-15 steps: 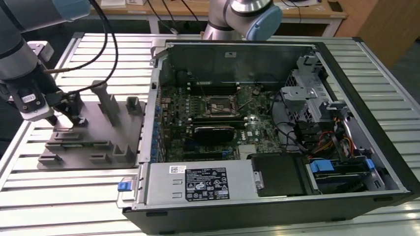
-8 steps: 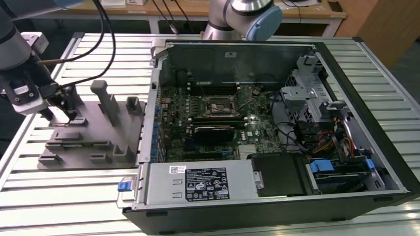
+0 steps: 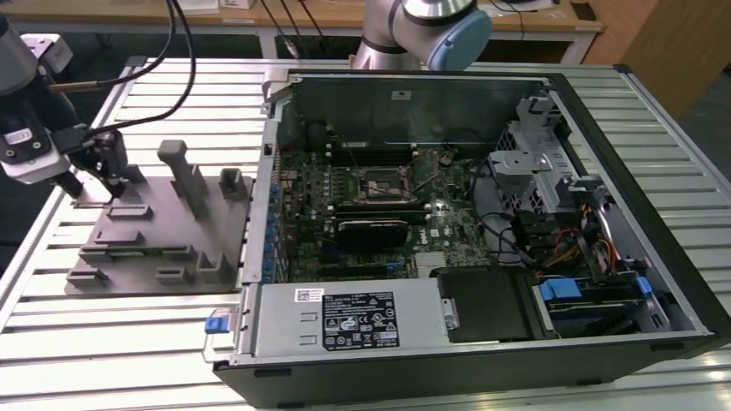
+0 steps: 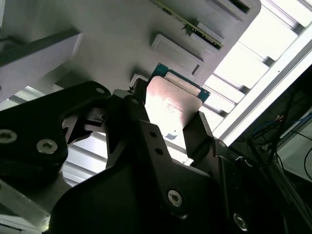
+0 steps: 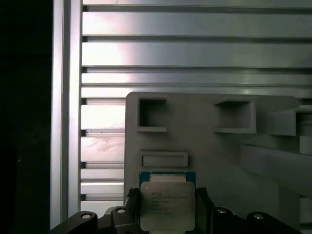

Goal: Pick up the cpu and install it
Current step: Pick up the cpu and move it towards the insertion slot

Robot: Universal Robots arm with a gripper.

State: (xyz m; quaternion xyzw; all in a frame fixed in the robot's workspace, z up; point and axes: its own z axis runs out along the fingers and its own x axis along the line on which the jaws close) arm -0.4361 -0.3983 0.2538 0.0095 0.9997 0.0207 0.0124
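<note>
A: Now, confirm state of the black two-fingered gripper [image 3: 95, 190].

B: Closed, judging by both wrist views, on the small flat square cpu with silvery-white metal top and thin green rim [image 5: 167, 204] [image 4: 171, 103], with dark fingers [image 4: 194, 139] set against two opposite edges.

A: Locate the cpu.

B: Directly between the fingertips, centred, no offset to either side. Just over, or possibly seated in, a nest near the edge of the grey plastic tray with upright posts [image 3: 171, 257]; cannot tell which. Positioned at 9 o'clock in the exterior view, above the slatted aluminium table [image 3: 115, 342].

A: State orientation and long axis.

B: Lying flat, metal top toward the wrist, edges square to the tray's. No long axis: square outline. Gripped across one pair of edges, other pair free.

A: Bearing to the black square metal-framed socket [image 3: 378, 182]?

B: At 3 o'clock from the gripper in the exterior view, well apart, inside the open black computer case [image 3: 457, 377].
</note>
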